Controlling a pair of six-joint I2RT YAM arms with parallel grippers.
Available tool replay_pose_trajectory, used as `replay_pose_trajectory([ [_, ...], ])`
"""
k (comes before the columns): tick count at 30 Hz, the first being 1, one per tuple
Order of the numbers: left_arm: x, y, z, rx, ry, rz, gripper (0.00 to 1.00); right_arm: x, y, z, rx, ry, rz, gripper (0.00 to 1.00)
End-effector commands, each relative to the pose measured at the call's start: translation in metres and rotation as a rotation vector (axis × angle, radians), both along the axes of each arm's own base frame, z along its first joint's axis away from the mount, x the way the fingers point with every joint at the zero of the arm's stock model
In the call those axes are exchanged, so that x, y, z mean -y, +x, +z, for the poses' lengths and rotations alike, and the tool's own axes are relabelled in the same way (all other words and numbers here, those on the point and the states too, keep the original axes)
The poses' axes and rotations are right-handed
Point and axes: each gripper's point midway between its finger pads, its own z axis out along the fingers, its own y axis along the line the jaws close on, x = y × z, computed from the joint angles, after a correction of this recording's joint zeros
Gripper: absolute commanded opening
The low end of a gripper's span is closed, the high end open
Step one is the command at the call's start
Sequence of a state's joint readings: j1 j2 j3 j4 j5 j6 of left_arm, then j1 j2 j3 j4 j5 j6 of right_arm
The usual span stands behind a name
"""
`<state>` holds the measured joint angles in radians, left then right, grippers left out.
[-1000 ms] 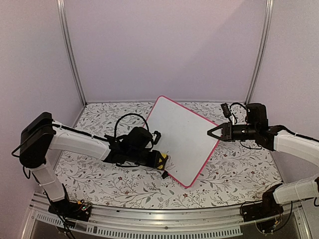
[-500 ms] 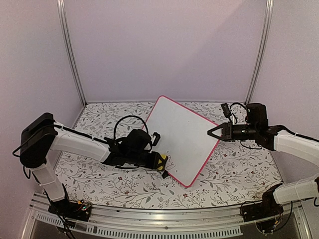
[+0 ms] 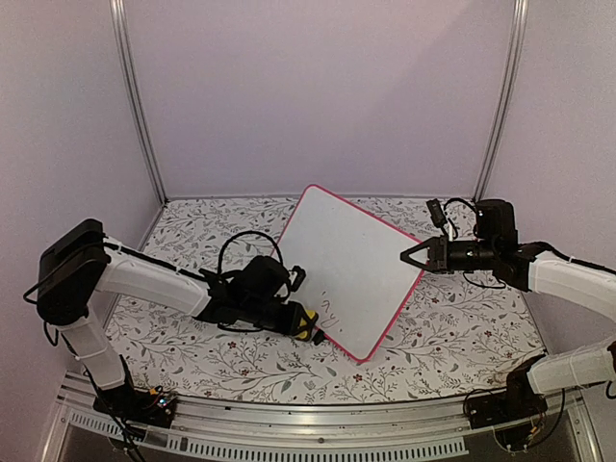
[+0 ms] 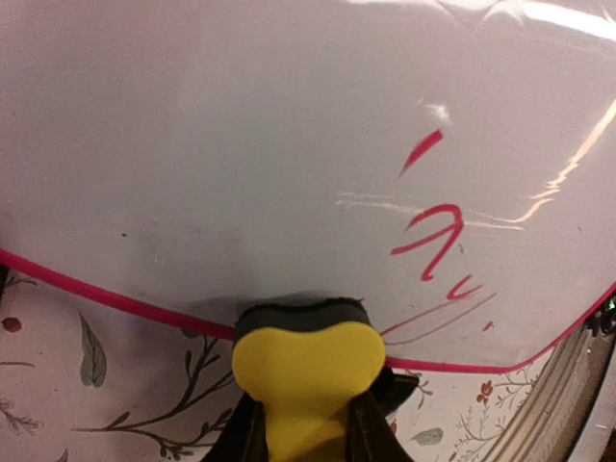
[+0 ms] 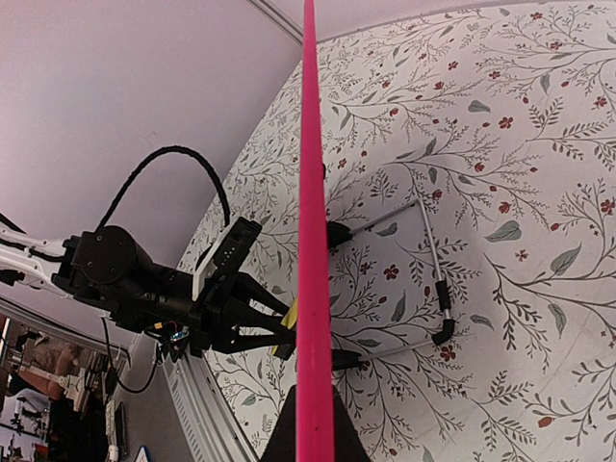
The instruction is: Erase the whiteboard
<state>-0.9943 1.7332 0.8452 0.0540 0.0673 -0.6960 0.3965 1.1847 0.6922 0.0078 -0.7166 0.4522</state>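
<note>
Right pincer (image 3: 409, 257) clamps the board (image 3: 351, 269) at its edge to steady it while left pincer (image 3: 306, 323), gripping the eraser (image 4: 308, 356), works toward red marks (image 4: 433, 241) near the board's lower rim.

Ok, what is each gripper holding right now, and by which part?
Left gripper grips the yellow eraser by its narrow handle end; right gripper clamps the whiteboard by its pink frame near the right corner.

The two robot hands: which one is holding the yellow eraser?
The left gripper, at the near edge of the whiteboard, is closed on the yellow eraser. The right gripper clamps the board's right rim and carries no eraser.
</note>
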Motion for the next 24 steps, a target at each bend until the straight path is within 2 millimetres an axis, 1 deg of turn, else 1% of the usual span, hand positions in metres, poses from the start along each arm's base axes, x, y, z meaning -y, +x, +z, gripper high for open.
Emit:
replay_pose_trajectory([
  [1,0.017,0.015,0.018,0.061,0.001,-0.015,0.00,-0.008,0.004,0.022,0.093,0.039,0.032,0.00],
  [4,0.024,0.027,0.024,0.091,0.003,-0.006,0.00,-0.008,0.004,0.021,0.092,0.037,0.033,0.00],
  [6,0.024,0.035,0.026,0.102,0.005,0.008,0.00,-0.008,0.003,0.021,0.090,0.038,0.035,0.00],
  [13,0.014,0.061,0.039,0.126,-0.015,0.064,0.00,-0.008,0.003,0.020,0.090,0.036,0.035,0.00],
  [18,0.015,0.069,0.055,0.162,-0.035,0.062,0.00,-0.008,0.003,0.018,0.087,0.034,0.035,0.00],
  [21,0.021,0.073,0.063,0.186,-0.046,0.050,0.00,-0.009,0.004,0.018,0.086,0.034,0.036,0.00],
  [24,0.027,0.077,0.065,0.192,-0.053,0.037,0.00,-0.009,0.004,0.017,0.085,0.033,0.035,0.00],
])
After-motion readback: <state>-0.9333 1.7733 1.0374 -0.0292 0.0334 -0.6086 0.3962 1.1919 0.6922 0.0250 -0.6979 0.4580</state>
